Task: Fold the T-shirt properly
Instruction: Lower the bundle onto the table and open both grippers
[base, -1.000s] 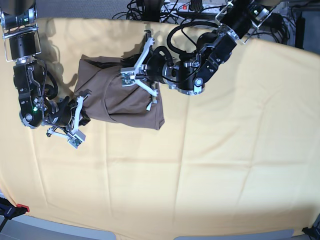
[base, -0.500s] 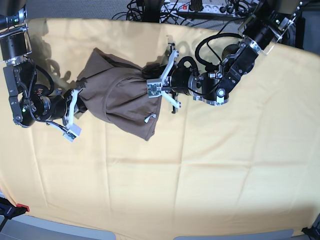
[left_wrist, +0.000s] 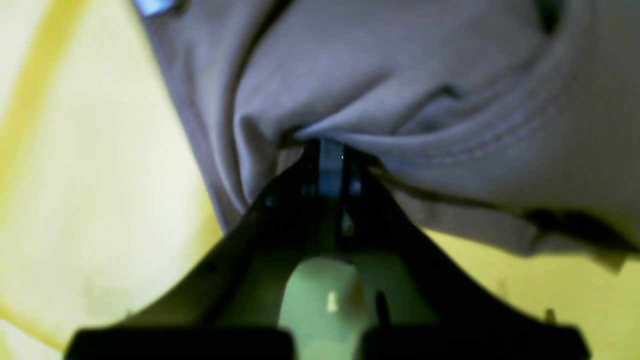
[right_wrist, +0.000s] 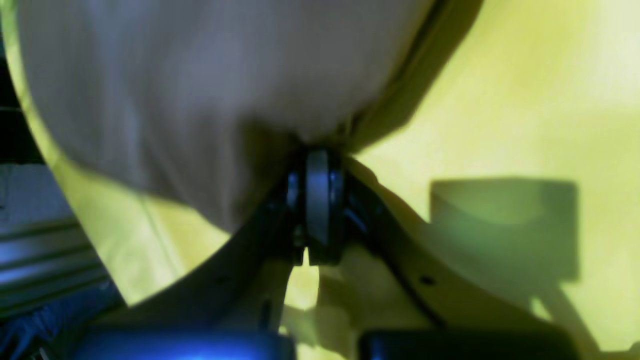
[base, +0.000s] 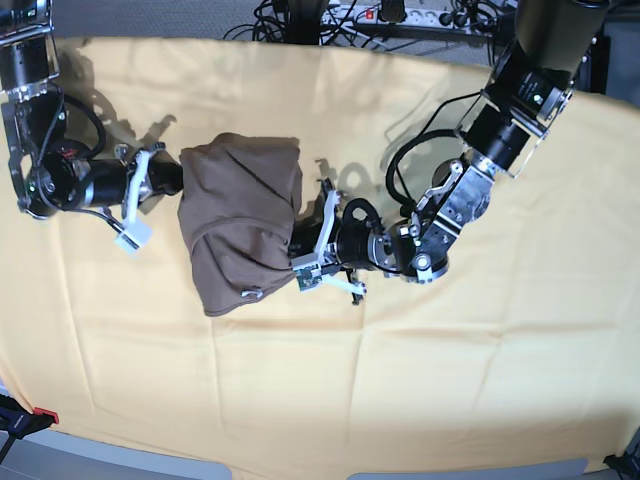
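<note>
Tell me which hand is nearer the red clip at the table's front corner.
Right. The right hand grips the shirt on the same side as the clip, farther back. The left hand grips the shirt's other edge near the middle, farther from the clip.

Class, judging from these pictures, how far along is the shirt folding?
Done: the T-shirt is gathered into a rough bundle on the yellow cloth. In hand: the left tool and right tool each pinch an edge. Left: flattening it and making neat folds.
</note>
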